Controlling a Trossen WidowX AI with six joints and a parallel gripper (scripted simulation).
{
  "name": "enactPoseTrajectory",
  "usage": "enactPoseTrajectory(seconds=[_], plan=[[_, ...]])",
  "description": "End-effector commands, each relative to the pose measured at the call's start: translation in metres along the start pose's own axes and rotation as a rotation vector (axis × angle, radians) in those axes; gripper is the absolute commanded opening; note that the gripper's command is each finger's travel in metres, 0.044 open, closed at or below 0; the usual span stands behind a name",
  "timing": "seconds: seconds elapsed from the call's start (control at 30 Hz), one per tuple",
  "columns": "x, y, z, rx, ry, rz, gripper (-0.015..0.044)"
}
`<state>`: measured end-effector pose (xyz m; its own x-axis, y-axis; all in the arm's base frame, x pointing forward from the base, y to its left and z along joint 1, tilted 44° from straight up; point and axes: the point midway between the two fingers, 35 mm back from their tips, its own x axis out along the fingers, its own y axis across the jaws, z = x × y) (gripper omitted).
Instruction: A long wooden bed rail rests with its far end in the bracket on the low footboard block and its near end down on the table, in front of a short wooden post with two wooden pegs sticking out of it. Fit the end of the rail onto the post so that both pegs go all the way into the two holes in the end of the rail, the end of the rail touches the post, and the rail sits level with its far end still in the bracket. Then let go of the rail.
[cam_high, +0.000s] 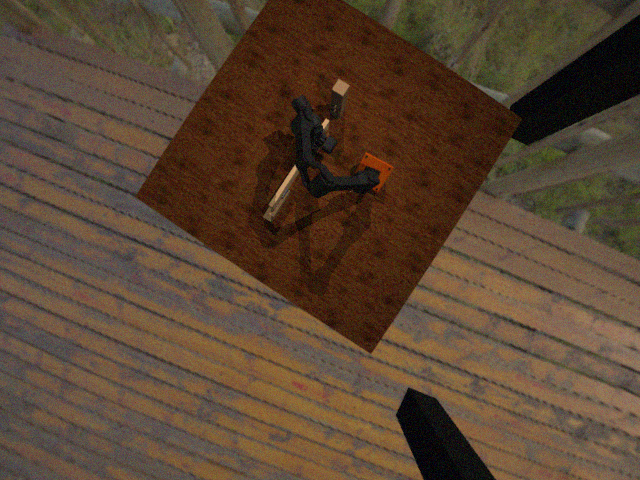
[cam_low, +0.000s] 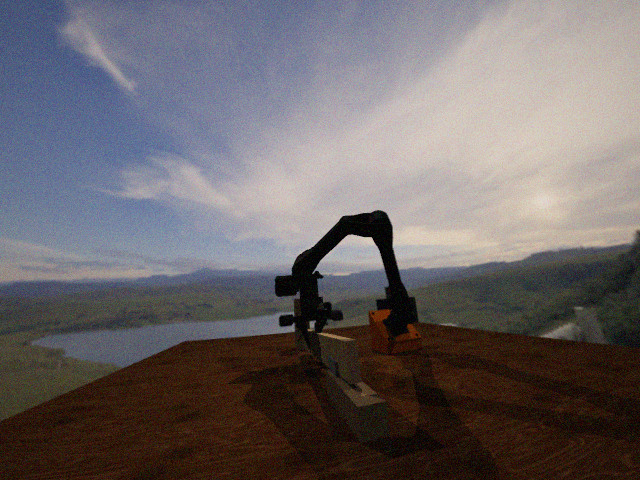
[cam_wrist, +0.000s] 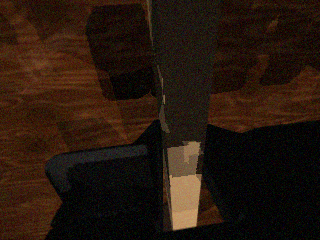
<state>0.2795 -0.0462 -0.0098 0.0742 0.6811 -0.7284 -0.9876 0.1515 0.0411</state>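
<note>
The long wooden rail (cam_high: 283, 190) (cam_low: 339, 353) (cam_wrist: 185, 75) runs from the low footboard block (cam_high: 268, 216) (cam_low: 373, 419) towards the short post (cam_high: 339, 96). Its far end stands over the block at the bracket. Its near end shows just beyond the gripper in the top view, close to the post with a small gap. Small marks on the post's shaded front face look like the pegs. My gripper (cam_high: 320, 140) (cam_low: 314, 329) (cam_wrist: 170, 123) points down and is shut on the rail near the post end. The holes are hidden, and I cannot tell whether the near end touches the table.
The arm's orange base (cam_high: 384, 169) (cam_low: 378, 338) stands to the right of the rail. The arm arches from it over the table (cam_high: 423, 170) (cam_low: 155, 403) to the rail. Dark arm shadows fall across the tabletop and the rail.
</note>
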Motion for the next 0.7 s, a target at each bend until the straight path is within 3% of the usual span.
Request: enactPoseTrajectory(seconds=[0.0,0.67], plan=[[-0.007,-0.003,0.000,-0.001,-0.003,-0.017,0.0000],[-0.017,-0.004,-0.001,-0.001,-0.003,-0.017,0.0000]])
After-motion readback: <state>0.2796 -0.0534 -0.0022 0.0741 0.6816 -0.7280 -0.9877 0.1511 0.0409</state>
